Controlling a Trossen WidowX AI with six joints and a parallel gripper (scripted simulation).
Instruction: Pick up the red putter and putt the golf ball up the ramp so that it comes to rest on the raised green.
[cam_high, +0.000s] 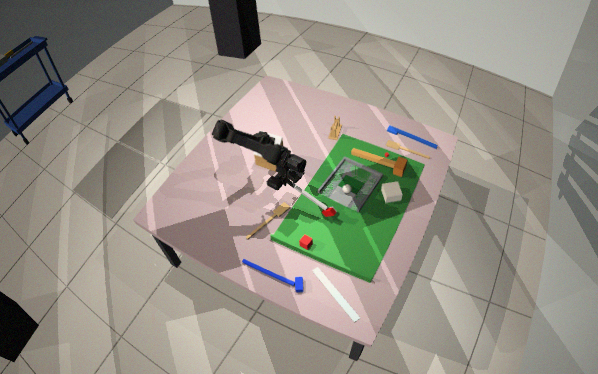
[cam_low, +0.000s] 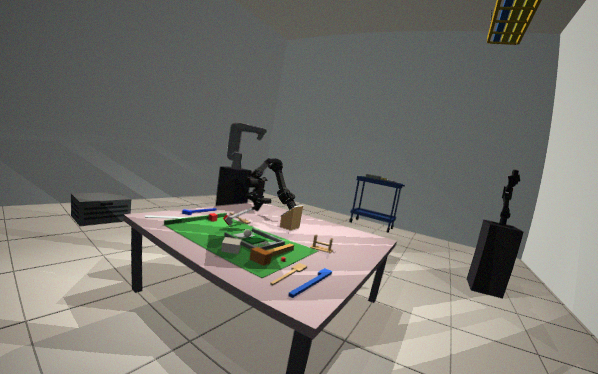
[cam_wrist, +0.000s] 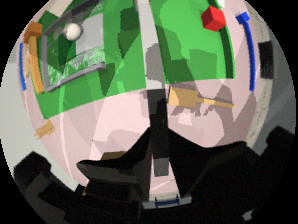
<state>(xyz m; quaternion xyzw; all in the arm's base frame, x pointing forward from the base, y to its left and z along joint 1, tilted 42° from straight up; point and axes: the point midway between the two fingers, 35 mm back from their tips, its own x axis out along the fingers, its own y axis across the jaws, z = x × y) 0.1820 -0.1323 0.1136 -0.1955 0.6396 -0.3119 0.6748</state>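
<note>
Red, white and black on your putter, over bright green.
You see its red head (cam_high: 328, 212) (cam_low: 228, 220), pale shaft (cam_high: 311, 197) (cam_low: 242, 215) (cam_wrist: 153, 65) and black grip (cam_wrist: 158, 120); a white ball (cam_high: 347, 189) (cam_low: 247, 233) (cam_wrist: 73, 32); a grey-framed ramp (cam_high: 370, 192) (cam_wrist: 90, 76); a green mat (cam_high: 345, 242) (cam_low: 192, 230) (cam_wrist: 187, 60); a pink table (cam_high: 195, 200) (cam_low: 350, 250) (cam_wrist: 120, 117) striped with light and shadow; and an orange-brown mallet (cam_high: 372, 158) (cam_low: 261, 255) (cam_wrist: 35, 60).
</note>
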